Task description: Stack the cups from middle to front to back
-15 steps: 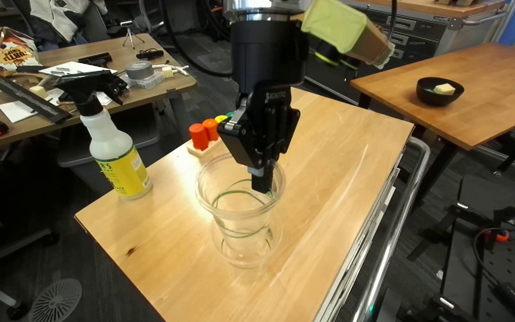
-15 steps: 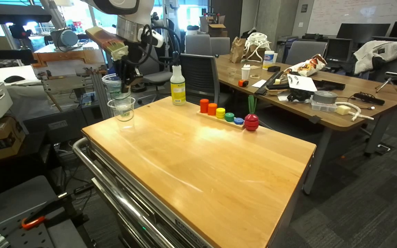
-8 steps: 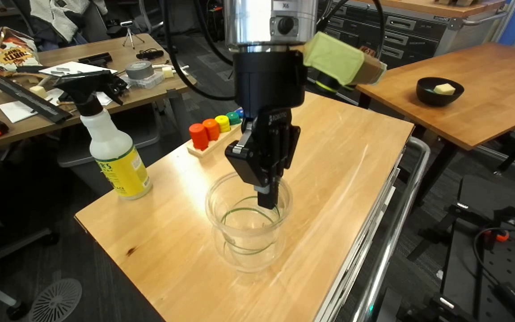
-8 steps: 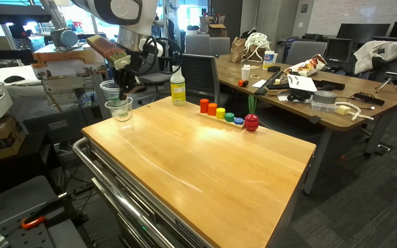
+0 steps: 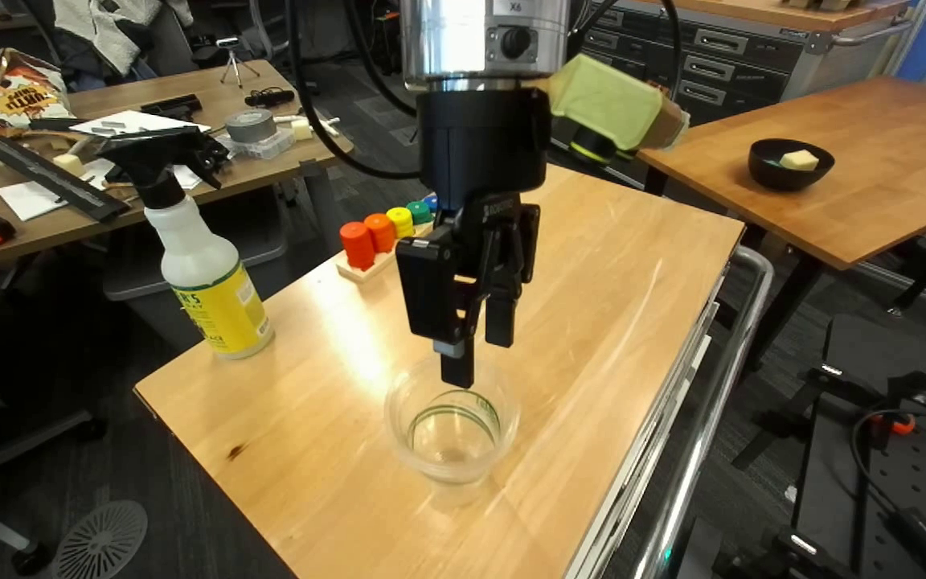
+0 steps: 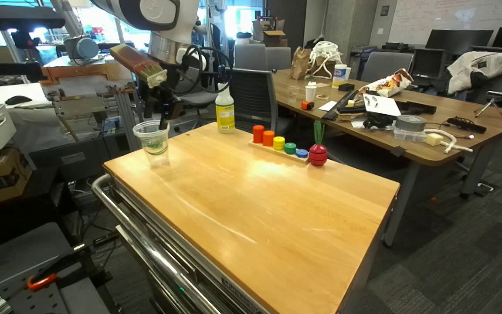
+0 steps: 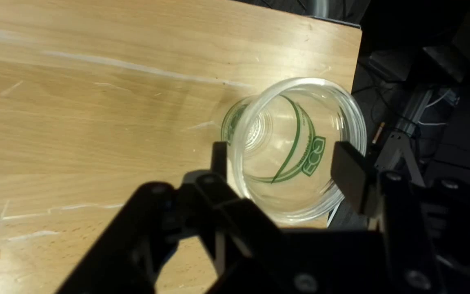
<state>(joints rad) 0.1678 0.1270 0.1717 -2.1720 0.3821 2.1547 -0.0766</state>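
Clear cups point(image 6: 151, 141), green-printed: nested in one upright stack, count not distinguishable; set on the wooden tabletop point(image 6: 242, 196), near a corner. Gripper point(image 5: 478, 359), black: positioned over the stack, fingers point(image 7: 219, 157) spread apart; contact with the cups cannot be told. Spray bottle point(image 6: 225, 114), yellow-labelled: stood upright at the tabletop's edge, seen in both exterior views. Coloured pieces point(image 6: 279, 143): ranged on a wooden base point(image 5: 362, 276), red to blue. Red toy point(image 6: 318, 155), green-topped: placed just beside the blue end. Black bowl point(image 5: 784, 178): set on a separate table point(image 5: 897, 145).
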